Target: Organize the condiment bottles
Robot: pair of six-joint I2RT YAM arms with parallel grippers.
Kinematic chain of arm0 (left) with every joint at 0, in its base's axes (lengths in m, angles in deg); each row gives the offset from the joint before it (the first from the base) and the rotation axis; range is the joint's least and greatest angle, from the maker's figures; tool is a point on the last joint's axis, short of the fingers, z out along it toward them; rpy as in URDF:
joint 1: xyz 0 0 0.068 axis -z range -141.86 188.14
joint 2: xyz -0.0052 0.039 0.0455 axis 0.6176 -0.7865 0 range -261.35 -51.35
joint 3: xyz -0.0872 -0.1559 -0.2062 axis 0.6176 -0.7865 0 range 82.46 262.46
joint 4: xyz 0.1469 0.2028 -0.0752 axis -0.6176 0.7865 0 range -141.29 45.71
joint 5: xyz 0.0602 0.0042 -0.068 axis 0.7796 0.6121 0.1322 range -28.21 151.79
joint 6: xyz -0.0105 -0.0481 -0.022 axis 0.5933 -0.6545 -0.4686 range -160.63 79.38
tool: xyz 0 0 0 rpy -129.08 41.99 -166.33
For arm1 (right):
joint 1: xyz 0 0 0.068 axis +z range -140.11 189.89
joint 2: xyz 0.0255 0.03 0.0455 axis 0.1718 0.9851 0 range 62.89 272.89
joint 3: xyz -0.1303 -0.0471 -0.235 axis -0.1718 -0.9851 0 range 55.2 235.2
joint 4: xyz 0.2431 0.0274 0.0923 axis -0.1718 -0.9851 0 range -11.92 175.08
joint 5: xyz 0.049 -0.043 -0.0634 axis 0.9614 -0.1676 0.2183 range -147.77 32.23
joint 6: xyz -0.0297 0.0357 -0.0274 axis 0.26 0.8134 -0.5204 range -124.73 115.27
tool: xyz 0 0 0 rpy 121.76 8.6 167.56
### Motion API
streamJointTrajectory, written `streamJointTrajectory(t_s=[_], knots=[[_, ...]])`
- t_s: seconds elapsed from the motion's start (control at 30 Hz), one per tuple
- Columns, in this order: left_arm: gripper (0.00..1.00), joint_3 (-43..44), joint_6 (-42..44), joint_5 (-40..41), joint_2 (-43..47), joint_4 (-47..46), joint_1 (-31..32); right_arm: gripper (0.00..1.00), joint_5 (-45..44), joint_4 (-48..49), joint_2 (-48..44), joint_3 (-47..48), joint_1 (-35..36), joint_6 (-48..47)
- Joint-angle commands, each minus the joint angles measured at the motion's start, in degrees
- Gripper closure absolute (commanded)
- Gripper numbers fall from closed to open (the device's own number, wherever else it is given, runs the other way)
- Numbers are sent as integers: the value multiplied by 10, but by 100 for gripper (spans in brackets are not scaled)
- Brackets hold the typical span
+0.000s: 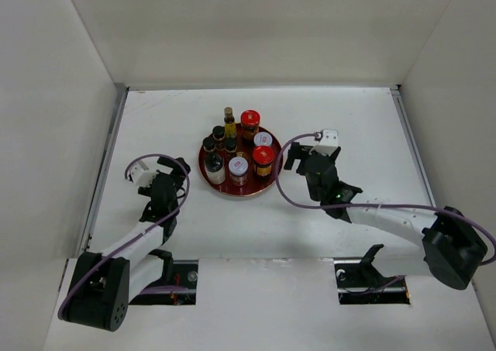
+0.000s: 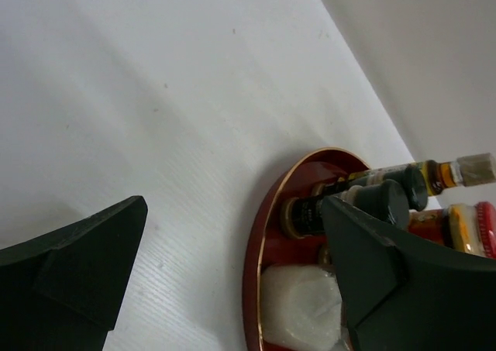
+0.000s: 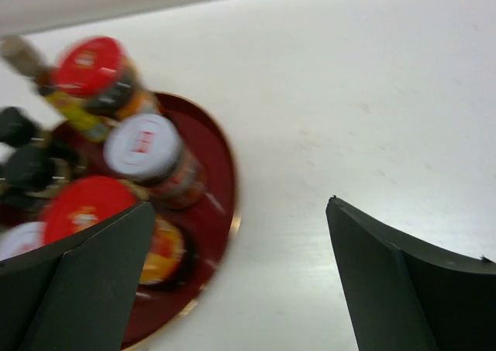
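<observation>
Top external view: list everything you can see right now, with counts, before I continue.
tray: one, dark red, round, table centre
dark bottles: about four, black caps, tray's left half
yellow-labelled bottle: one, tray's far edge
red-lidded jars: two, orange-brown, tray's right side
white-lidded jars: two, one right, one near edge
table: one, white
left gripper: black, open, empty, left of tray
right gripper: black, open, empty, right of tray

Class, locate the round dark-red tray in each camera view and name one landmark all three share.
Top external: tray at centre.
Left wrist: tray at lower right.
Right wrist: tray at left.
Shared landmark: the red-lidded jar beside the tall bottle.
</observation>
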Motion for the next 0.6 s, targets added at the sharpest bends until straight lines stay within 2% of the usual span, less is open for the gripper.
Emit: streamJointTrajectory(t_s=[0.0,0.17,0.33,0.57], knots=[[0,55,-12,28,4,91,-15,0,-23,22,-13,-31,-31,49],[0,108,-21,5,-11,208,-51,0,16,19,21,-21,-44,93],[0,158,-13,-13,-9,287,-49,0,26,4,79,4,-37,102],[0,184,10,-43,4,295,-44,0,31,-13,93,15,-36,108]])
